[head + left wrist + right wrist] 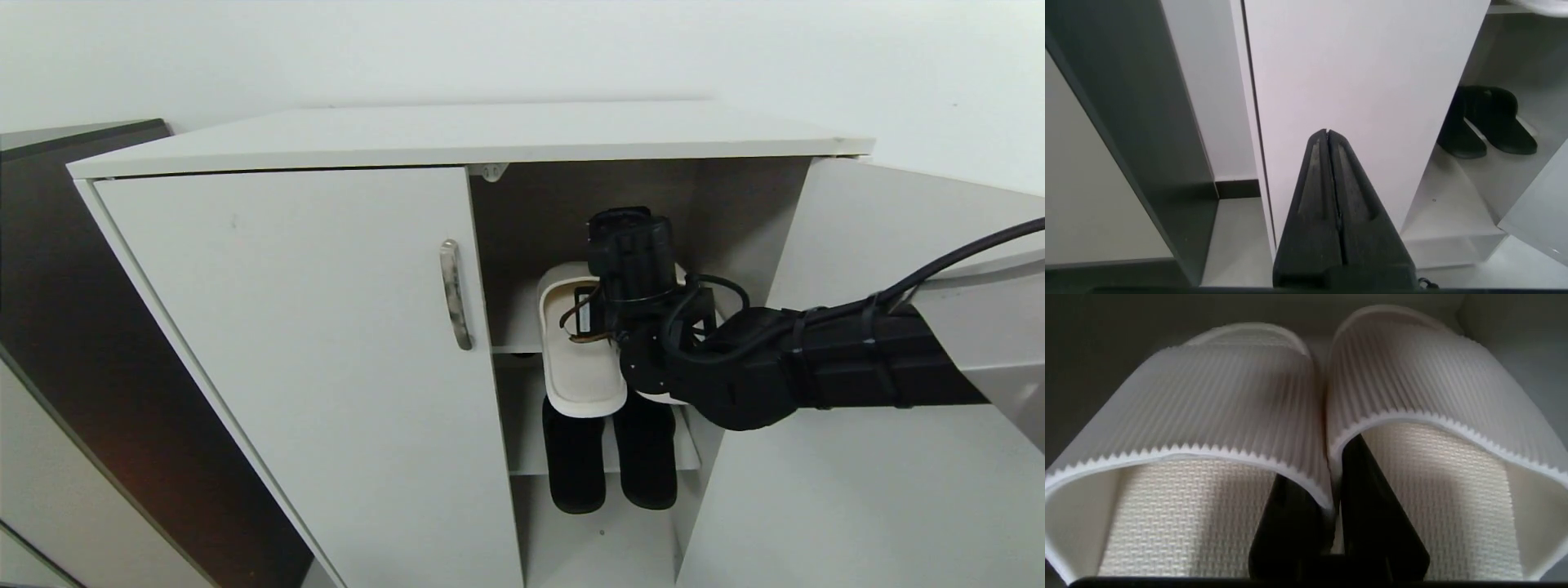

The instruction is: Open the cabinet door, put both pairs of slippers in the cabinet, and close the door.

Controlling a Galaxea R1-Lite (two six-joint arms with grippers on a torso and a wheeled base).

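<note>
Two white slippers [1233, 400] clamped in right gripper [1328, 469] — two black slippers [574, 457] below; left gripper [1328, 137] closed.

White slippers [575, 376] above black pair [608, 457]

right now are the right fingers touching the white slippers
Touching. The right wrist view shows the fingers tucked under both straps of the white slippers, pinching their inner edges.
</note>
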